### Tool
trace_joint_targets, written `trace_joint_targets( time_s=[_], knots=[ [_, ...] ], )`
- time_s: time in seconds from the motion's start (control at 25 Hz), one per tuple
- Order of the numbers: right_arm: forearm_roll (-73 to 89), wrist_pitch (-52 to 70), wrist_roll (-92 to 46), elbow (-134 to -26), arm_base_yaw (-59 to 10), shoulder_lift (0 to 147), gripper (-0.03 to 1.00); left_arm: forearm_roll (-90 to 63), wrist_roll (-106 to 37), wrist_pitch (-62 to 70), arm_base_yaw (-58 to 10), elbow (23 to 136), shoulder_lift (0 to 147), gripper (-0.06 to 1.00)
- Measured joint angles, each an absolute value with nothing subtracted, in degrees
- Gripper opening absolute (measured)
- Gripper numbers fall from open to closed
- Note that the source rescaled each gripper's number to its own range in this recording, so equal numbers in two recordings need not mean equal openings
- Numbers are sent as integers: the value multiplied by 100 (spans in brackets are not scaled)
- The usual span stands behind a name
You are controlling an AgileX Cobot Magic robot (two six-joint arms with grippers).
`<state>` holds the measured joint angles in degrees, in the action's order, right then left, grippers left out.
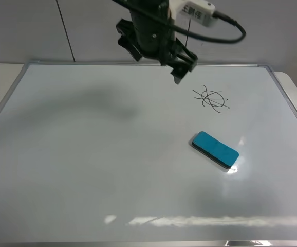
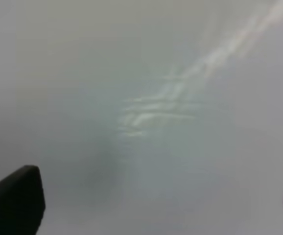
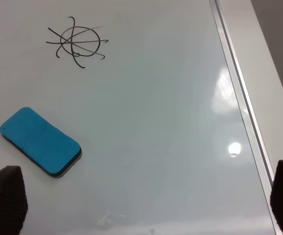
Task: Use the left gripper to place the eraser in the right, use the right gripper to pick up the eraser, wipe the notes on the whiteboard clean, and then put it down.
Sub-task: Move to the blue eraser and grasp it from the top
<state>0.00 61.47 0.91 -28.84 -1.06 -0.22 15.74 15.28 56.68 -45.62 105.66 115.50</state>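
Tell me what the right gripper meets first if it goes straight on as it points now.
Probably bare whiteboard: the right gripper, jaws open, faces a plain patch. The eraser lies off to one side near one fingertip, the notes farther on; neither seems in line, though depth is unclear.

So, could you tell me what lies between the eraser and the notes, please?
Nothing: only bare whiteboard separates the eraser from the notes, clear in the exterior high and right wrist views.
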Motion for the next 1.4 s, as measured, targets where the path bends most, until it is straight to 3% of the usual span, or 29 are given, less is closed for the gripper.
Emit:
trace_joint_targets(
  time_s=[0.48, 0.8, 1.04, 1.24, 1.4],
  knots=[
    [0, 6147, 91, -2884, -106, -22, 100, 1598, 1075, 6838, -3001, 10558, 9112, 100],
    [0, 6147, 91, -2884, -106, -22, 100, 1724, 798, 6900, -2046, 10564, 6759, 100],
    [0, 6147, 91, -2884, -106, -22, 100, 1862, 777, 6900, -1727, 10535, 4895, 100],
    [0, 6147, 91, -2884, -106, -22, 100, 1875, 769, 6900, -1727, 9765, 3382, 100],
    [0, 6147, 91, -2884, -106, -22, 100, 1879, 816, 6905, -1493, 8379, 2278, 100]
  ],
)
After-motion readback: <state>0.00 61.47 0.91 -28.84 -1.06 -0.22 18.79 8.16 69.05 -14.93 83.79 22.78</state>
